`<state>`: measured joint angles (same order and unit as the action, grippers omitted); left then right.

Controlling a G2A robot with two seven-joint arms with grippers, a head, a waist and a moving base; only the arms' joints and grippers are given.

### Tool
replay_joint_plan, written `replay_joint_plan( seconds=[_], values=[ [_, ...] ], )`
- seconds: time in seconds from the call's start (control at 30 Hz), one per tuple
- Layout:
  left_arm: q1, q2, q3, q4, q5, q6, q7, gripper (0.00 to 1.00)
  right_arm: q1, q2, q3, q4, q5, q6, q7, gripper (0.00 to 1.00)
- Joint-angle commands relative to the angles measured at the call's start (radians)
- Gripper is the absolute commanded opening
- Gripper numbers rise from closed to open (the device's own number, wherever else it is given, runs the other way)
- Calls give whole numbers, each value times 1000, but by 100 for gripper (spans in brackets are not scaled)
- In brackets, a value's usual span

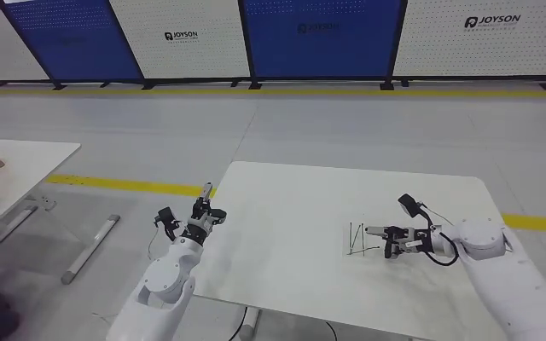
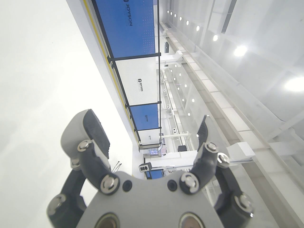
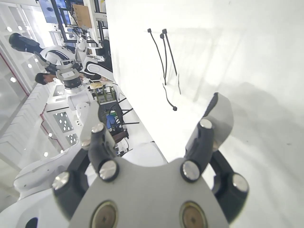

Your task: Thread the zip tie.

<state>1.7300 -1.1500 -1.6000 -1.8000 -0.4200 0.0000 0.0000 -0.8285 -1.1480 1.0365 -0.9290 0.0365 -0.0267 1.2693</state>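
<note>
The right claw (image 3: 154,105) is held low over the white rectangular surface (image 3: 237,24), with its jaws spread wide and nothing gripped between them. Just ahead of it, a small cluster of thin black plastic zip ties (image 3: 166,58) is laid flat on the surface, some crossing, each ending in a small square head. They are judged light, bendy and slick. Because they lie so flat, a pinch is probably best taken near the thicker head, so that the tail is left free for threading. Well apart, at the surface's opposite edge, the left claw (image 2: 146,117) is held about level, its jaws likewise opened wide and empty.
</note>
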Motion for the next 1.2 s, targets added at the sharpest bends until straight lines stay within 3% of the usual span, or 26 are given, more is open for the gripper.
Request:
replay_joint_plan(
  seconds=[0.0, 0.1, 0.27, 0.37, 0.4, 0.43, 0.53, 0.6, 0.9, 0.97, 1.1, 1.17],
  values=[
    [0, 0, 0, 0, 0, 0, 0, 100, 1, 0, -3, 9, 2, -6, 2, 66],
    [0, 0, 0, 0, 0, 0, 0, 100, 2, -1, -7, 26, 7, -13, 3, 74],
    [0, 0, 0, 0, 0, 0, 0, 100, 4, -1, -10, 47, 20, -30, 7, 73],
    [0, 0, 0, 0, 0, 0, 0, 100, 3, 0, -8, 55, 28, -40, 9, 66],
    [0, 0, 0, 0, 0, 0, 0, 100, 3, 1, -8, 55, 29, -43, 10, 53],
    [0, 0, 0, 0, 0, 0, 0, 100, 3, 1, -8, 56, 29, -44, 9, 48],
    [0, 0, 0, 0, 0, 0, 0, 100, 2, 3, -7, 55, 32, -48, 10, 44],
    [0, 0, 0, 0, 0, 0, 0, 100, 2, 4, -8, 55, 33, -49, 11, 36],
    [0, 0, 0, 0, 0, 0, 0, 100, 9, 2, -19, 71, 45, -45, 16, 28],
    [0, 0, 0, 0, 0, 0, 0, 100, 13, 1, -22, 77, 48, -48, 18, 23],
    [0, 0, 0, 0, 0, 0, 0, 100, 18, 1, -25, 87, 53, -54, 21, 0],
    [0, 0, 0, 0, 0, 0, 0, 100, 19, 1, -26, 91, 54, -54, 22, 0]
  ],
)
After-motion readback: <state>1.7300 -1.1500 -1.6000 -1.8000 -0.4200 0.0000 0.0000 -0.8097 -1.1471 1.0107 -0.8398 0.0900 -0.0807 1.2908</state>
